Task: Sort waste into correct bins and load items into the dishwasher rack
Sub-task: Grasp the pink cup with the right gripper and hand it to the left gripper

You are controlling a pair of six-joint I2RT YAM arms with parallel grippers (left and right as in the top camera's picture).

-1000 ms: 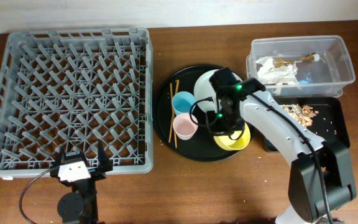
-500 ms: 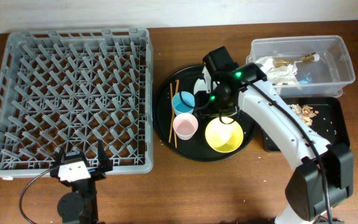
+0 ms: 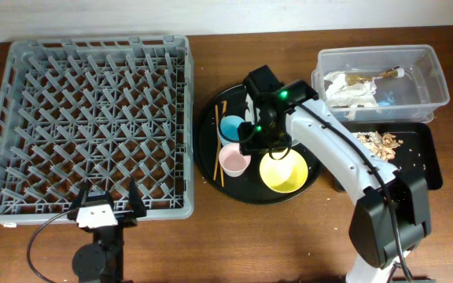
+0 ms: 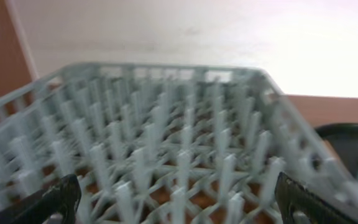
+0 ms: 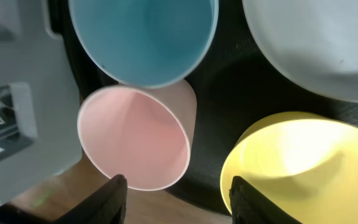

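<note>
Fingers (image 5: 115, 196) of the right gripper (image 5: 178, 194) are half open and empty above the pale pink cup (image 5: 135, 137). The left gripper (image 4: 179, 199) gapes, idle before the dishwasher rack (image 3: 93, 110) (bare so far). Sorting looks done: napkins (image 3: 344, 88) lie in the clear tub (image 3: 439, 82), scraps (image 3: 376, 141) in the black tray (image 3: 415, 157). Loading from the round tray (image 3: 204, 149) has not begun.

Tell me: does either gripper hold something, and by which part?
Nothing is held. Right gripper is open above the pink cup; left gripper is open too.

Gripper (image 5: 178, 189) half open; pink cup (image 5: 135, 140), blue cup (image 5: 145, 37), yellow bowl (image 5: 291, 163) below.
</note>
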